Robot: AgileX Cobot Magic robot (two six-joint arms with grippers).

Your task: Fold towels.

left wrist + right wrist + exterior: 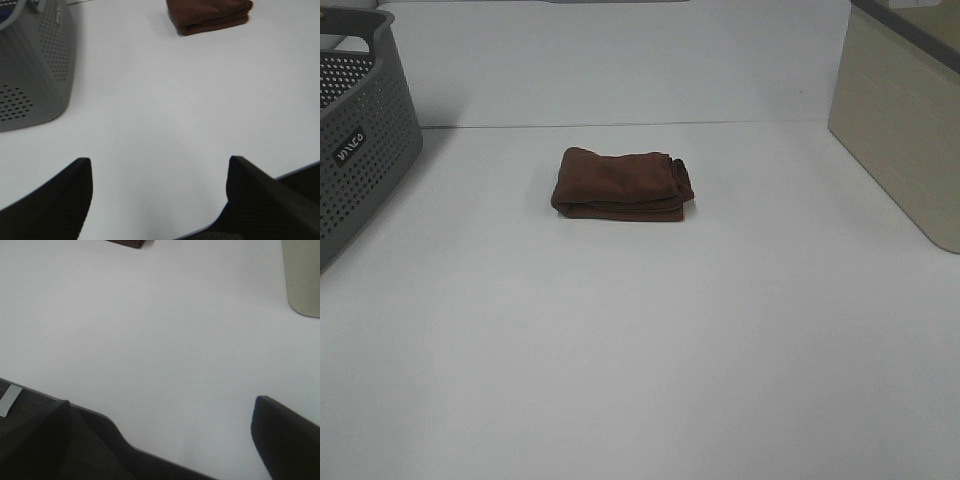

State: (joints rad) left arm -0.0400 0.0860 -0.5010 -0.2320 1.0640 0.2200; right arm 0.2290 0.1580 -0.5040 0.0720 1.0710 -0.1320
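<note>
The towel [623, 184] lies folded mid-table; both grippers, left [160, 200] and right [160, 440], hang wide apart, empty. Judged done: keep clear, don't disturb the folds.

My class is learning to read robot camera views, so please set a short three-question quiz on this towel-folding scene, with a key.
1. True or false: the towel lies spread flat in a single layer.
2. Multiple choice: the grey perforated basket stands, in the high view, A) right of the towel, B) left of the towel, C) on top of the towel.
3. Short answer: what is the left gripper holding, and how do the jaws of the right gripper stand?

Key
1. False: it is folded into a compact bundle.
2. B
3. Nothing; both grippers are open and empty over the white table, away from the towel.
</note>
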